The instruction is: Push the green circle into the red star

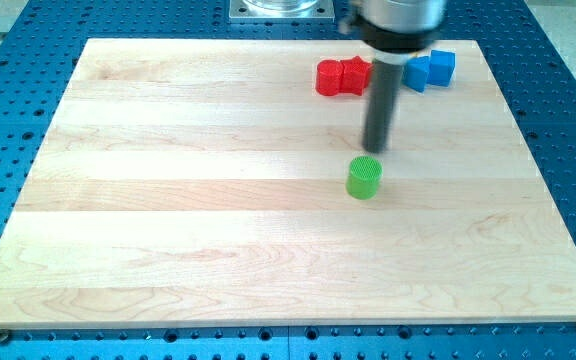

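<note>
The board point(168, 250) fills most of the view, pale wood on a blue perforated base point(8, 180). The arm comes down from the view's top, and the rod ends at my tip point(376, 150) — just above the green circle point(364, 178) in the view, a hair to its right, near it but, as far as I can tell, not touching. There are no jaws here to open or close: the rod is bare and holds nothing.

The green circle sits right of the board's centre. The red blocks lie well above it, near the top edge: a red cylinder point(327, 78) and, touching it on the right, the red star point(354, 75), partly hidden by the rod. Two blue blocks point(432, 69) lie just right of the rod at about the same height; I cannot make out their shapes.

My tip is on the wrong side, I judge — between the circle and the star. To push well, it should go round the circle without nudging it, settle at its lower edge slightly to the right, then drive straight up the view and a little left, keeping the push centred so the circle does not slip off sideways.

Nothing lies on the path between them. The risks are the neighbours: drifting left meets the red cylinder first, and drifting right takes the circle toward the blue blocks.
</note>
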